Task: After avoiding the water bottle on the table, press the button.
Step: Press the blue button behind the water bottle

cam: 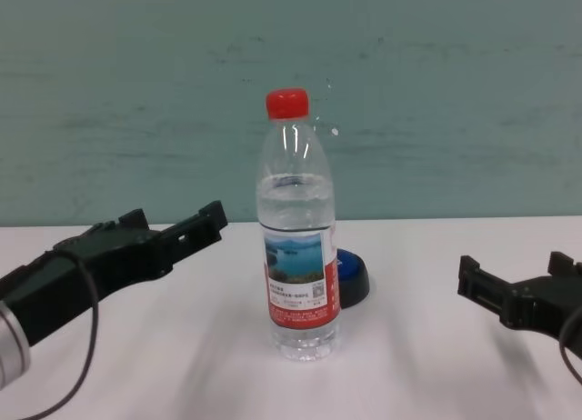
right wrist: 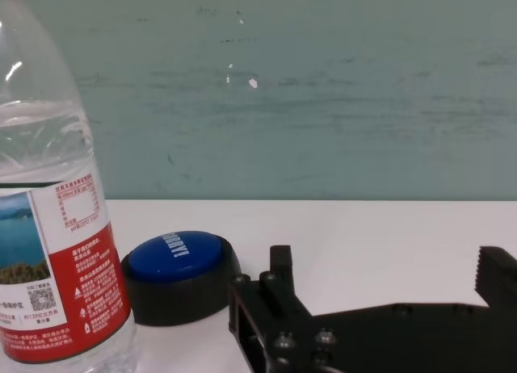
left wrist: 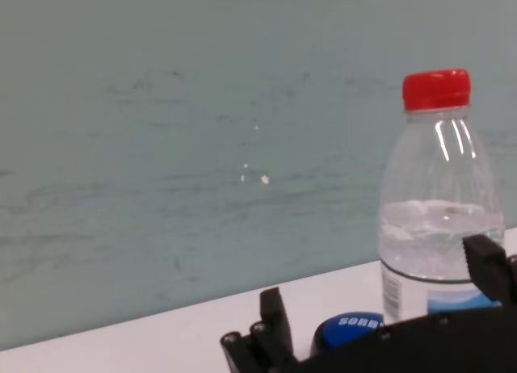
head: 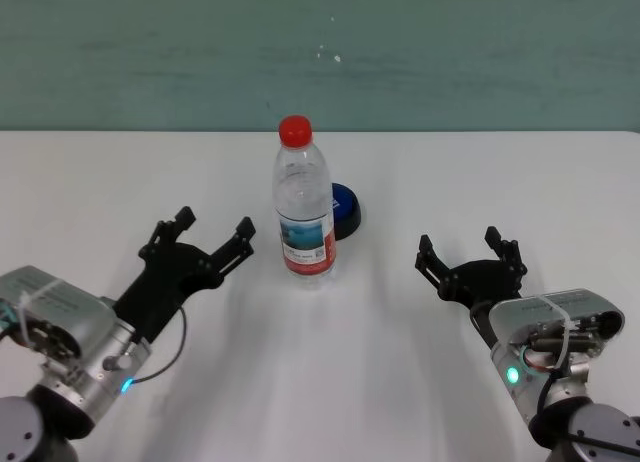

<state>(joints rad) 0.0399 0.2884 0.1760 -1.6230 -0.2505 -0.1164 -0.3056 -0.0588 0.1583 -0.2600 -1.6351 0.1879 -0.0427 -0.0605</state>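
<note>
The button (head: 344, 209) is set on the table (head: 560, 182) just behind the upright water bottle (head: 304, 204). Both the left claw (head: 211, 230) and right claw (head: 471, 251) are held apart, empty. A straight reach could topple the bottle.

Scuffed teal wall (head: 320, 52) behind, evenly lit.

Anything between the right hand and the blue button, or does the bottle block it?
Nothing visible blocks the open right hand: bare white table lies between it and the blue dome button on a black base. The clear plastic red-capped water bottle stands in front of the button, toward the open left hand.
</note>
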